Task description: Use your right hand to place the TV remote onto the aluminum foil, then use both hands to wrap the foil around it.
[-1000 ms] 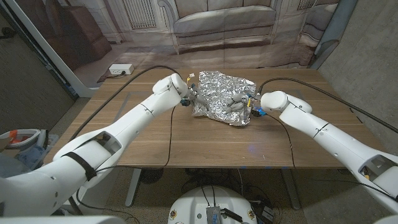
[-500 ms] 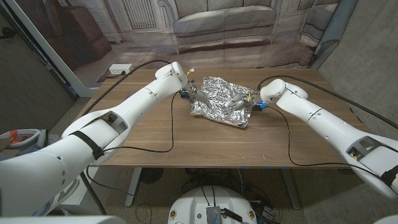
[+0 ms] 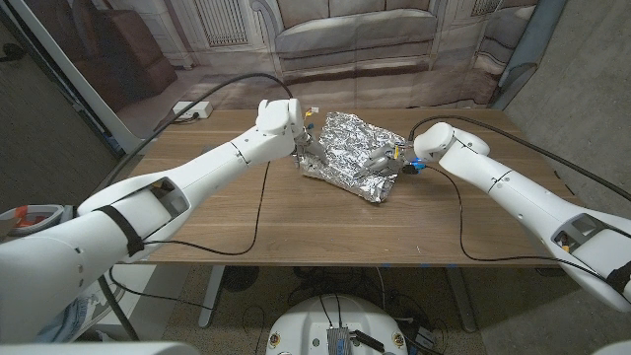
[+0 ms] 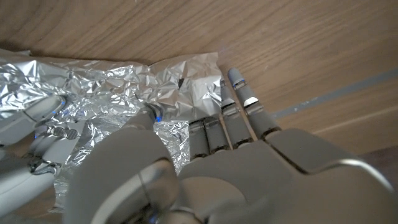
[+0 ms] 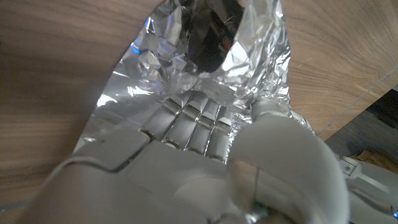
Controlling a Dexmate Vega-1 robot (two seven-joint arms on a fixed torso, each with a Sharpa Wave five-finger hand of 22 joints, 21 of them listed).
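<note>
Aluminum foil (image 3: 353,153) is lying crumpled in a loose bundle on the wooden table (image 3: 296,222), with the TV remote (image 5: 208,43) showing as a dark shape inside the foil's open end. At one side of the foil, the left hand (image 3: 308,150) is pressing against the bundle, its fingers (image 4: 239,102) lying straight along the edge of the sheet. At the opposite side, the right hand (image 3: 386,160) is holding the foil, with fingers (image 5: 186,124) tucked under a fold and the thumb on top.
</note>
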